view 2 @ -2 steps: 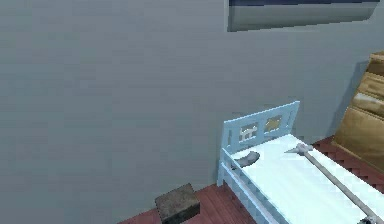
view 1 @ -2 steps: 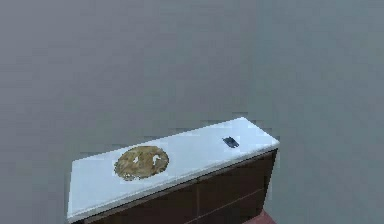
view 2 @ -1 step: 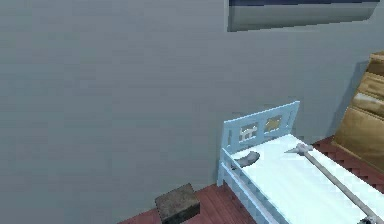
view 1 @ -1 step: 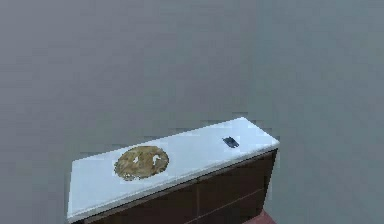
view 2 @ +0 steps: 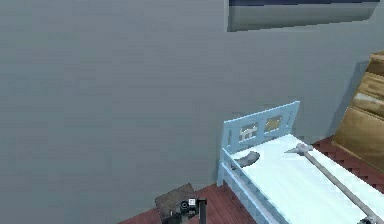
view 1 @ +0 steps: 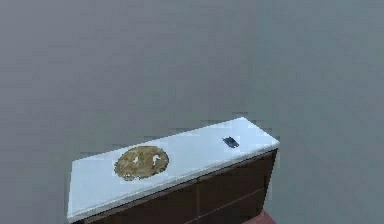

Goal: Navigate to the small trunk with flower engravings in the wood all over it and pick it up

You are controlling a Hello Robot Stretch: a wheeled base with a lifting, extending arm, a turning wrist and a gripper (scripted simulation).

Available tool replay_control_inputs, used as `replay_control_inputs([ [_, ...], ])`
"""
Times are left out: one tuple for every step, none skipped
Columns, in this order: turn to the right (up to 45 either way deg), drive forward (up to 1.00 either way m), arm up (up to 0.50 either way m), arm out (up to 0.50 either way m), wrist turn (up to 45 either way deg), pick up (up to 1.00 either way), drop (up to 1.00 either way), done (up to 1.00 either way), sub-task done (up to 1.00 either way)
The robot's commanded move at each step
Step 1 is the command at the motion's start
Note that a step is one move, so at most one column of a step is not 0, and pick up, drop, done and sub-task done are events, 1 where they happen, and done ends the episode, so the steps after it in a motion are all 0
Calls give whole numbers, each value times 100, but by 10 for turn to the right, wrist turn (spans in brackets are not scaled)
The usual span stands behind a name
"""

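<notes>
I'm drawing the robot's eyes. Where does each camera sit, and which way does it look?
Forward view: on the robot, looking ahead and down at a white-topped cabinet by the wall.
Arm side view: on the arm, looking out sideways at a bed; the gripper shows at the bottom edge.
Both show grey wall and reddish floor.

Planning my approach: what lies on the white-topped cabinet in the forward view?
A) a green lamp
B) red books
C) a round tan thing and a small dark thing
C: a round tan thing and a small dark thing lie apart on the cabinet's white top.
</notes>
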Motion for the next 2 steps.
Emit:
replay_control_inputs([
  [0,0,0,0,450,0,0,0,0],
  [0,0,0,0,450,0,0,0,0],
])
